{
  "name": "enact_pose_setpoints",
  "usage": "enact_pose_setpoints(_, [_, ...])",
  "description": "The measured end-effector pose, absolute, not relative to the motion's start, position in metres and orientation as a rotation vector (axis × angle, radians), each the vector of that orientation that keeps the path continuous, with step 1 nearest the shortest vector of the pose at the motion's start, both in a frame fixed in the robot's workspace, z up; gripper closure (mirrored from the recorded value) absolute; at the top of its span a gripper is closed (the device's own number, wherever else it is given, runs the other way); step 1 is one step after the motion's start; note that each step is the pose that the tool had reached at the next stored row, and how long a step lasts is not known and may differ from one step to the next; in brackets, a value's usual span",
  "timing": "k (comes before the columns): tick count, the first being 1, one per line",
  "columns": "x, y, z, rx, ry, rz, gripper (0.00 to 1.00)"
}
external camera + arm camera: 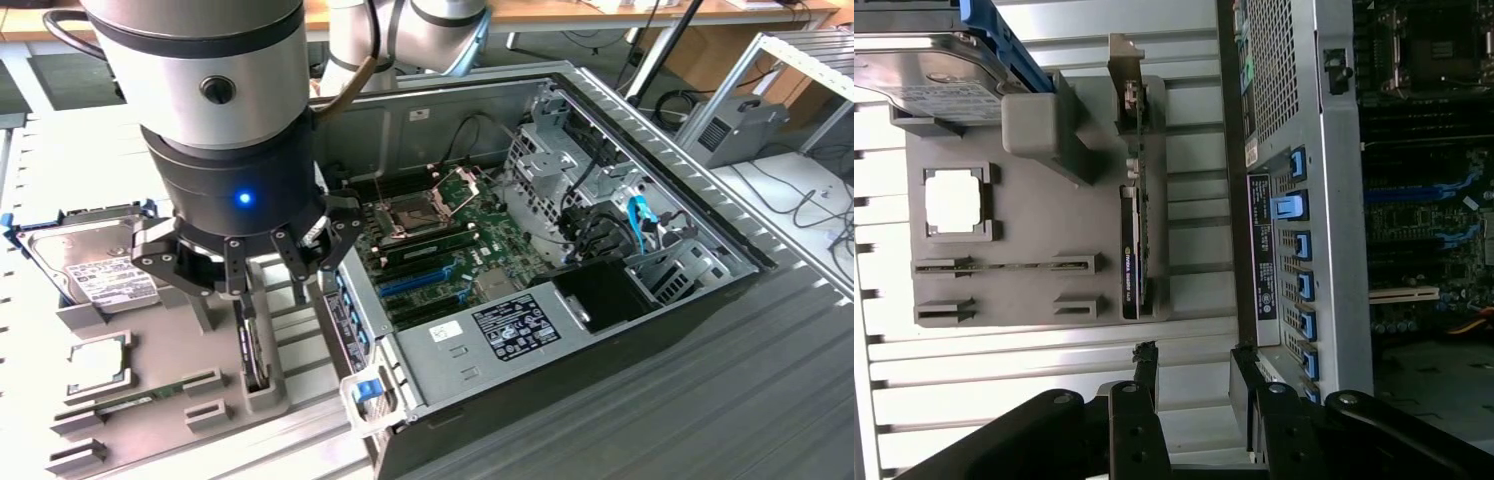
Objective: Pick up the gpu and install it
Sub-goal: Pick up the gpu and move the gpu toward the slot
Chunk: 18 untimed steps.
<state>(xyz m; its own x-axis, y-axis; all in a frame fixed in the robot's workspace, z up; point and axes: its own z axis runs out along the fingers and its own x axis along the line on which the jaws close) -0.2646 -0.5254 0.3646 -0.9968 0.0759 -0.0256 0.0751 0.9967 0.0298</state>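
tool point(260, 288) partly open and empty, above the gpu point(250, 345) standing on edge in the grey holder point(160, 350). risk: misaligned fingers could clip the card or the adjacent computer case point(1334, 200).

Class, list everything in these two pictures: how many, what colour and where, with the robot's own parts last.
Graphics card: one, green and black, standing on edge in the holder.
Hard drive: one, silver, blue frame, on the holder.
Processor chip: one, silver, in the holder's square recess.
Memory stick: one, green, in a holder slot.
Holder: one, grey, beside the case.
Computer case: one, grey, side open, exterior view's right.
Gripper: one, black, open, over the holder near the graphics card.
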Motion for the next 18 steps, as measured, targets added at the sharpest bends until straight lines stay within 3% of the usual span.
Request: enact_pose_setpoints(18, [-0.2646,-0.5254,0.3594,0.118,3.112,0.042,0.58])
